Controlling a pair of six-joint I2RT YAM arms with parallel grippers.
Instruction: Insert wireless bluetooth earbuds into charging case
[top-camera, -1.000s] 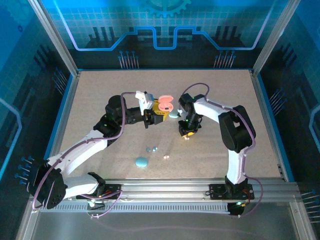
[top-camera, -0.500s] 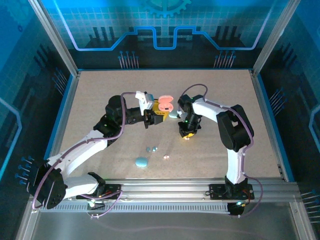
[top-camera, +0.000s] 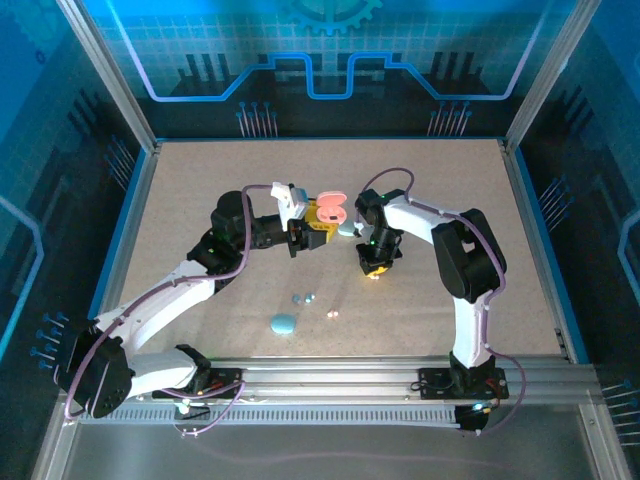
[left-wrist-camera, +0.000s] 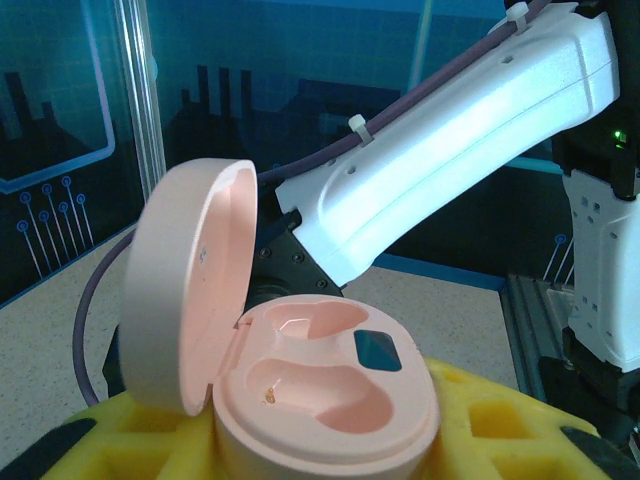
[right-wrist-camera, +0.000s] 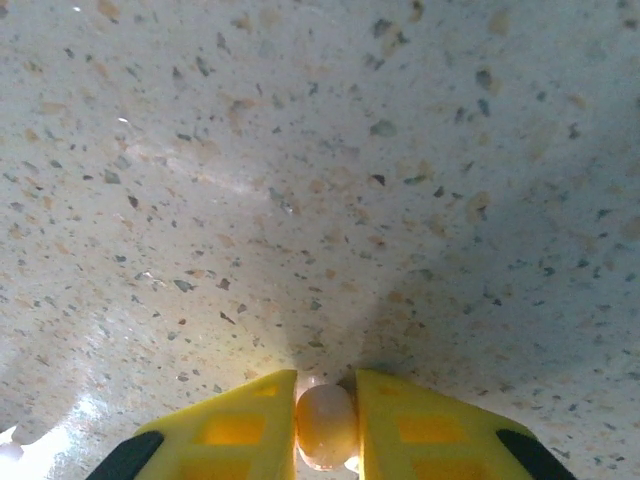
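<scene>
An open pink charging case (left-wrist-camera: 325, 395) sits between my left gripper's (left-wrist-camera: 320, 455) yellow fingers (left-wrist-camera: 500, 430), lid (left-wrist-camera: 190, 290) swung up to the left. Both wells are bare. From above, this case (top-camera: 328, 211) is held over mid-table by the left gripper (top-camera: 312, 230). My right gripper (right-wrist-camera: 327, 382) is shut on a pinkish earbud (right-wrist-camera: 326, 428) just above the speckled tabletop (right-wrist-camera: 320, 180); from above that gripper (top-camera: 373, 269) points down, right of the case. A pink earbud (top-camera: 333, 314) and two blue earbuds (top-camera: 303, 297) lie loose on the table.
A pale teal case (top-camera: 346, 229) lies between the two grippers. A light blue case (top-camera: 283, 324) rests near the front edge. The right arm's white link (left-wrist-camera: 450, 130) looms close behind the pink case. Blue rails and metal posts frame the table (top-camera: 200, 180).
The right gripper has come down slightly and closed on the earbud. The left arm and the pink case have stayed put.
</scene>
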